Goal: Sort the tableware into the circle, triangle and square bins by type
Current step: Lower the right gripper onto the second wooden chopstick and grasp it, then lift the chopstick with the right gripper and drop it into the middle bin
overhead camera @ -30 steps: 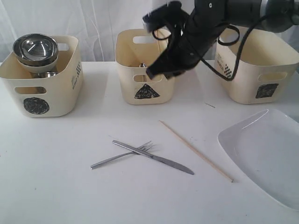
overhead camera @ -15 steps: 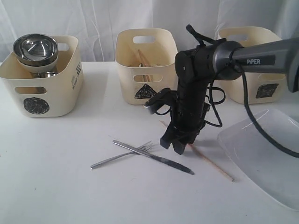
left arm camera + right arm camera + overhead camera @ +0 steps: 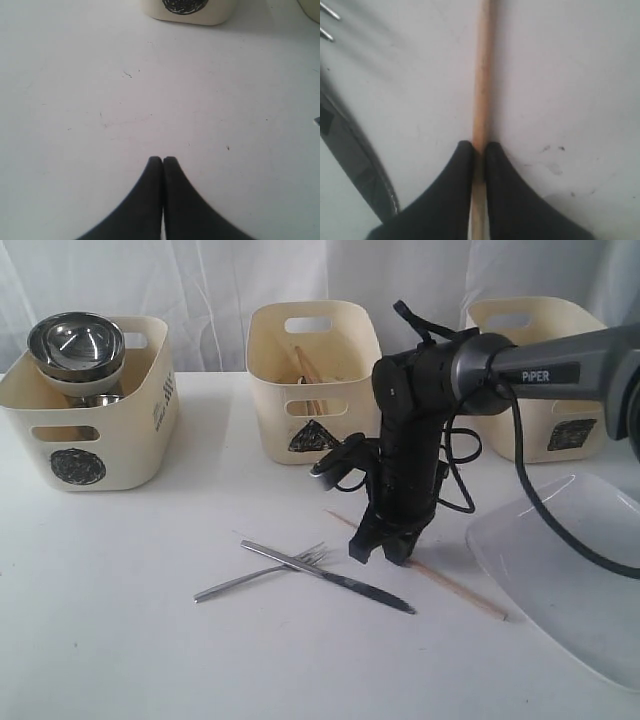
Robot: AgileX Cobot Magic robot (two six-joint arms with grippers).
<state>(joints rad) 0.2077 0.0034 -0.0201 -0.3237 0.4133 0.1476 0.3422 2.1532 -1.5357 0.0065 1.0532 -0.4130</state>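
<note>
Right, the right jaws are closed on the loose chopstick, with both fingertips pinching it and nothing but the wood between them. The stick is on or barely above the counter just in front of the triangle bin. Its long axis runs at a slant, one end pointing back toward that bin and the other angling away from it toward the plate. In my right wrist view it runs straight out from between the fingertips, so the jaws close squarely across its width. The grip looks off-centre to me — nearer the bin-side end. I judge the longer part may sag or swing on the lift back to the bin, where a second chopstick leans inside.

The left jaws are pressed together on nothing, above bare counter. Their camera catches only the circle bin and a corner of the triangle bin, so I can't tell how far they sit from the triangle bin. The right arm is plainly the one in reach.

The arm hides the pinch itself in the exterior view, so I can't say whether the stick has left the counter. The knife and fork lie crossed, further out from the bin — near the stick, apparently not touching it. The plate is cut off at the frame edge.
</note>
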